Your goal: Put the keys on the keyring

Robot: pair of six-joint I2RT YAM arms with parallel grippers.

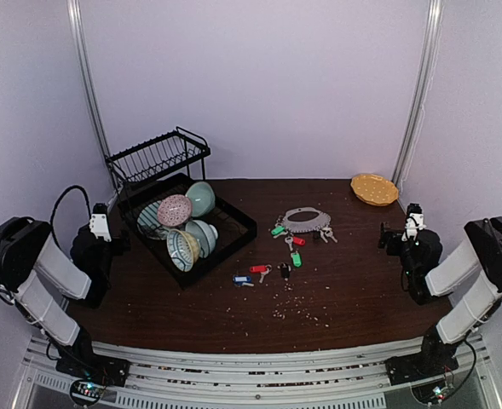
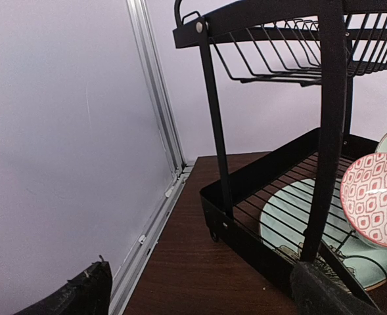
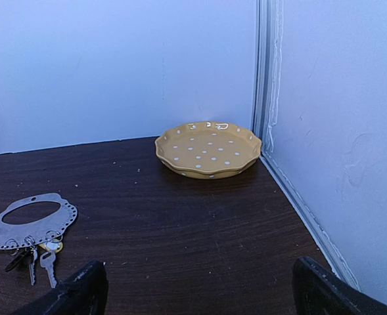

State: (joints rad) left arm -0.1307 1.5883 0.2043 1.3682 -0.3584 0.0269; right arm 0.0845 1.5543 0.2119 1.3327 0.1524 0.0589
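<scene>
Left gripper [image 2: 203, 296] hangs with its fingers spread wide and nothing between them, low at the left end of the table [image 1: 353, 290], facing the black rack [image 1: 161, 158]. Right gripper [image 3: 203, 292] is likewise spread and empty at the right end, facing the far right corner.

The two-tier wire rack stands at the far left of the dark wooden table. Its upper shelf is bare, and its lower tray holds several patterned dishes [image 1: 175, 209] on edge. A yellow plate [image 1: 374, 189] with white dots lies flat in the far right corner, close to the wall.

The keyring [image 1: 304, 221] lies flat near the middle of the table, towards the back, well apart from both grippers.

The keys [image 1: 296, 258] are in two groups. Some, with green and red tags, lie at the ring's near rim, touching it or just beside it; whether any is threaded on cannot be told. Others, tagged red, blue and black, lie loose nearer the arms, apart from the ring.

Crumbs [image 1: 289, 311] are scattered near them.
</scene>
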